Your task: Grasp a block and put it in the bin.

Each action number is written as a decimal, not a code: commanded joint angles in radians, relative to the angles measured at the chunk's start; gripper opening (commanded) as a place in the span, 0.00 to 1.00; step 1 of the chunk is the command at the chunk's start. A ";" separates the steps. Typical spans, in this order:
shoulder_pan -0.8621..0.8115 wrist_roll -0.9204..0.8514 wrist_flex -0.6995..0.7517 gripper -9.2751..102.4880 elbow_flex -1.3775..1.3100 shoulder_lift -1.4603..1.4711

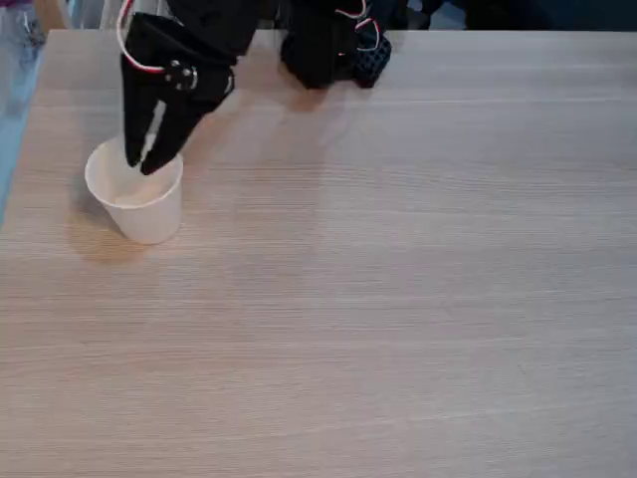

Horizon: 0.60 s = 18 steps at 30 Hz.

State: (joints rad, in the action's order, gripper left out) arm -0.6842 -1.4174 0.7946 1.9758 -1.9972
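Note:
The bin (149, 221), a white paper cup, stands upright at the left of the table in the fixed view. My black gripper (142, 166) hangs tilted over it, fingertips dipping just inside the cup's mouth at its far rim. The two fingers (171, 129) stand slightly apart, with a narrow light gap between them, so the gripper is almost shut. I see nothing held at the tips. The block is hidden or out of view; the inside of the cup shows just a pale floor, partly covered by the fingers.
The arm's black base (328, 50) with red and white wires sits at the table's far edge, right of the cup. The wooden table (398, 299) stretches wide to the right and front. Its left edge runs close beside the cup.

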 commanded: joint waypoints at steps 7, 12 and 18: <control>0.192 0.060 0.035 0.08 0.078 -0.126; 0.301 0.075 0.057 0.08 0.195 -0.209; 0.445 0.103 0.094 0.08 0.331 -0.318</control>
State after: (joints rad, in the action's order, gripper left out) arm -0.2884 -1.3300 0.8744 2.2749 -2.2565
